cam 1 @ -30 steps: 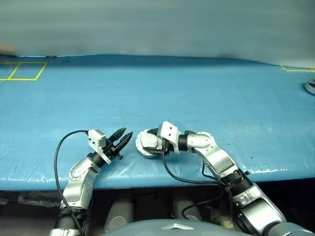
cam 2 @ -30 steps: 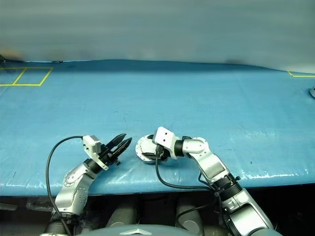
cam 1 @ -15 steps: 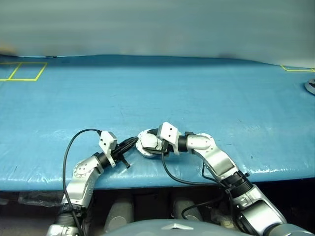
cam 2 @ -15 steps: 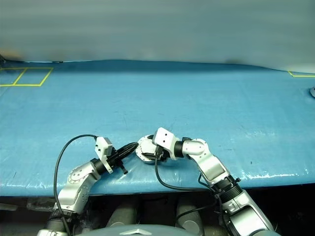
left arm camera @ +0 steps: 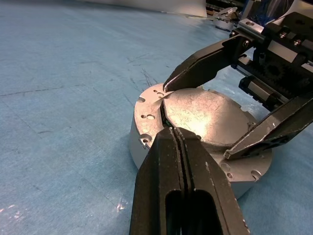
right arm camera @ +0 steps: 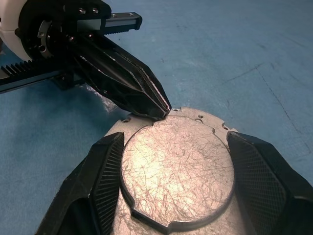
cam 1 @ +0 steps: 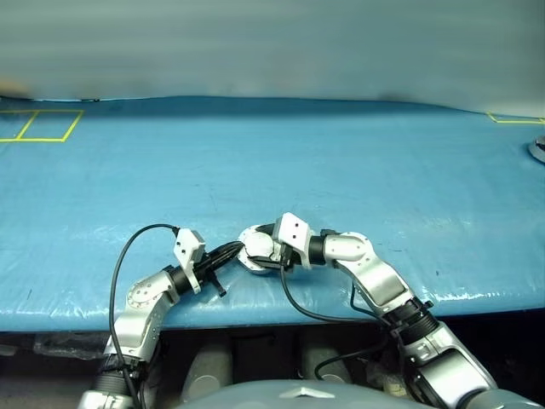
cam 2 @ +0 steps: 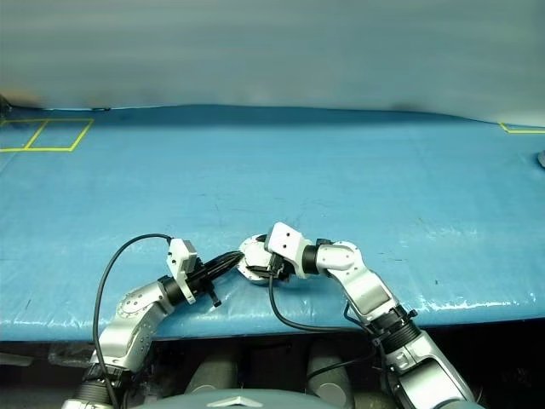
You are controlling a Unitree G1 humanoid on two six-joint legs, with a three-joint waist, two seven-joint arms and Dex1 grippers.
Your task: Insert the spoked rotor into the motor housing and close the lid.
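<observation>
The motor housing [left arm camera: 142, 142] is a silver-grey puck lying on the blue table near its front edge. The lid [right arm camera: 176, 166] lies flat on top of it, scratched grey with a raised round centre. My right gripper [right arm camera: 175, 139] reaches in from the right, its two fingers [right arm camera: 102, 176] pressed against opposite sides of that raised centre. My left gripper [cam 1: 241, 248] comes in level from the left. It is shut, and its tips [left arm camera: 172, 133] touch the lid's rim at a small notch. The spoked rotor is hidden.
The table [cam 1: 358, 162] is covered by a blue sheet, and its front edge runs just below both arms. Yellow tape squares [cam 1: 38, 124] mark the far left corner. A grey object [cam 1: 537, 149] sits at the far right edge. Black cables loop off both wrists.
My left gripper has shut and swung right and slightly down, until its tips meet the lid's rim. The right gripper and the housing have stayed put.
</observation>
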